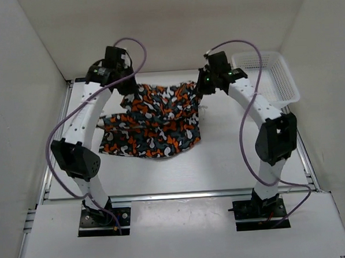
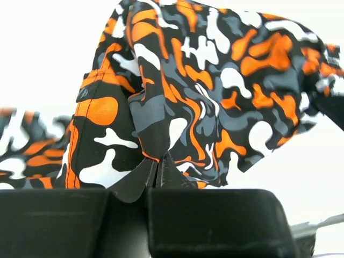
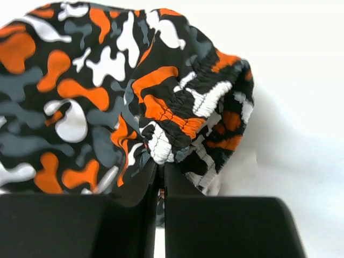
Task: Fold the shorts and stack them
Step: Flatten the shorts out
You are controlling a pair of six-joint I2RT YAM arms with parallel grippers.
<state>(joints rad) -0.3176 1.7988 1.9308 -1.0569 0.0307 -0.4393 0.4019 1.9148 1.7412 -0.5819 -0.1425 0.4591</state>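
Left fingers (image 2: 134, 188) are clenched on the shorts (image 1: 155, 121), with a hemmed edge of the fabric pinched between the two tips. Right fingers (image 3: 180, 185) are likewise clenched on the shorts, with a gathered elastic band pinched between the tips.

1. Desk (image 1: 163, 175): white surface. Both arm bases are bolted at its 6 o'clock edge.
2. Shorts: camouflage print in orange, black, grey and white. In the top view the garment sits at the centre of the desk, shifted slightly toward 12 o'clock.
   - The 6 o'clock portion lies spread flat on the desk.
   - The 12 o'clock edge spans between the two sets of fingers.
   - The left grip is at the garment's 10 o'clock corner and the right grip at its 2 o'clock corner.
   - In both wrist views the fabric bunches in folds just beyond the fingertips.
   - The gripped edge is clear of the desk.
3. Left arm (image 1: 82, 122) and right arm (image 1: 264, 115): each arches from its base toward 12 o'clock and bends inward to its corner of the garment.
4. White mesh basket (image 1: 289, 91): stands at the 2 o'clock corner of the desk, just beside the right arm and apart from the shorts.
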